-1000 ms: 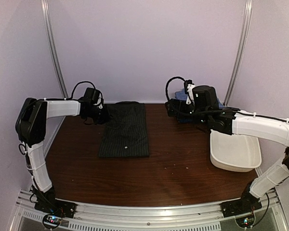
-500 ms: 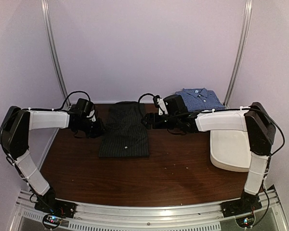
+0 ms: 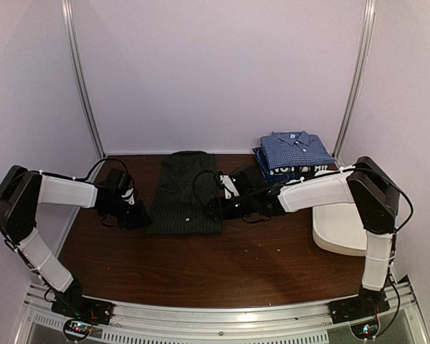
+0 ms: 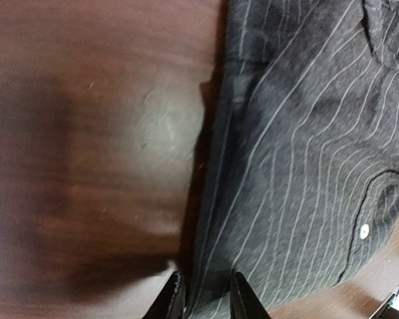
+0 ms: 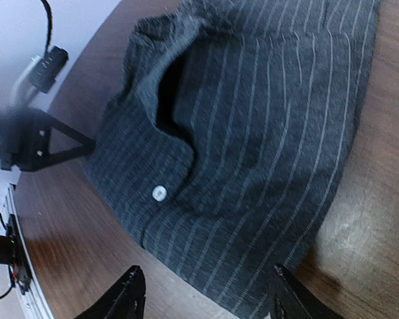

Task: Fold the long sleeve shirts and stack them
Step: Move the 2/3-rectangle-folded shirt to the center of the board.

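A folded dark charcoal pinstriped shirt lies flat in the middle of the table, one white button showing. My left gripper is at its near left corner. In the left wrist view the gripper stands narrowly open, straddling the shirt's left edge. My right gripper is at the near right corner. In the right wrist view it is wide open, low over the shirt's near hem. A folded blue checked shirt rests on a navy lettered one at the back right.
A white oblong tub stands at the right edge, beside my right arm. Bare brown tabletop runs in front of the charcoal shirt. Metal frame posts rise at both back corners.
My right arm swung from the back-right shirt stack across to the charcoal shirt's near right corner, its jaws narrowing. My left gripper slid along the shirt's left edge toward me. The shirt stayed put.
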`<action>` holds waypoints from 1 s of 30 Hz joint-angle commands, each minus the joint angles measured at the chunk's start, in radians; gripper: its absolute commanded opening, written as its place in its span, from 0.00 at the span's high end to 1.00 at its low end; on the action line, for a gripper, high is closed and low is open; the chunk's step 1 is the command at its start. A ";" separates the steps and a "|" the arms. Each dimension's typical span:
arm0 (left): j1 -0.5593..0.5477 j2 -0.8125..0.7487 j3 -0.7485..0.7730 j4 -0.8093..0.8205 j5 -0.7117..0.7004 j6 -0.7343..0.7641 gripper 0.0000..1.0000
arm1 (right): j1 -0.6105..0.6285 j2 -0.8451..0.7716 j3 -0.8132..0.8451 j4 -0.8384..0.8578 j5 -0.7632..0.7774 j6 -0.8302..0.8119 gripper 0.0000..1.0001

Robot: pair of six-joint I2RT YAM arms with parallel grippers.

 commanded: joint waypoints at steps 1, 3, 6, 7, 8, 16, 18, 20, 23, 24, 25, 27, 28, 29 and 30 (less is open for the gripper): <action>0.001 -0.064 -0.057 0.004 -0.023 -0.004 0.75 | -0.007 -0.026 -0.076 -0.027 0.016 0.010 0.40; 0.001 -0.070 -0.077 0.011 -0.025 -0.001 0.74 | -0.006 -0.026 -0.101 -0.017 0.012 0.014 0.44; 0.001 -0.063 -0.094 0.037 0.000 0.003 0.73 | -0.006 -0.010 -0.106 -0.011 0.001 0.016 0.48; 0.001 -0.060 -0.095 0.043 0.008 0.004 0.73 | -0.006 -0.003 -0.102 -0.012 -0.004 0.018 0.49; 0.001 -0.056 -0.096 0.044 0.013 0.003 0.73 | -0.006 0.004 -0.098 -0.011 -0.009 0.020 0.50; -0.006 -0.027 -0.096 0.051 0.034 0.007 0.73 | 0.007 0.030 -0.104 -0.013 -0.020 0.030 0.57; -0.014 -0.015 -0.092 0.052 0.038 0.008 0.73 | 0.009 0.038 -0.106 -0.010 -0.025 0.035 0.58; -0.020 -0.003 -0.090 0.052 0.046 0.009 0.76 | 0.009 0.042 -0.110 -0.003 -0.029 0.039 0.60; -0.029 0.003 -0.088 0.048 0.056 0.007 0.83 | 0.009 0.049 -0.110 0.000 -0.034 0.040 0.65; -0.032 0.005 -0.088 0.046 0.059 0.007 0.87 | 0.009 0.050 -0.111 0.003 -0.037 0.040 0.67; -0.034 0.008 -0.086 0.042 0.063 0.009 0.90 | 0.009 0.051 -0.113 0.005 -0.040 0.041 0.69; -0.038 0.009 -0.082 0.032 0.073 0.014 0.95 | 0.008 0.048 -0.117 0.008 -0.041 0.039 0.75; -0.042 0.009 -0.078 0.023 0.077 0.015 0.98 | 0.008 0.046 -0.118 0.006 -0.041 0.037 0.80; -0.046 0.008 -0.075 0.014 0.080 0.016 0.99 | 0.008 0.042 -0.118 0.002 -0.039 0.033 0.84; -0.050 0.006 -0.073 0.004 0.085 0.019 1.00 | 0.008 0.037 -0.120 -0.005 -0.038 0.030 0.88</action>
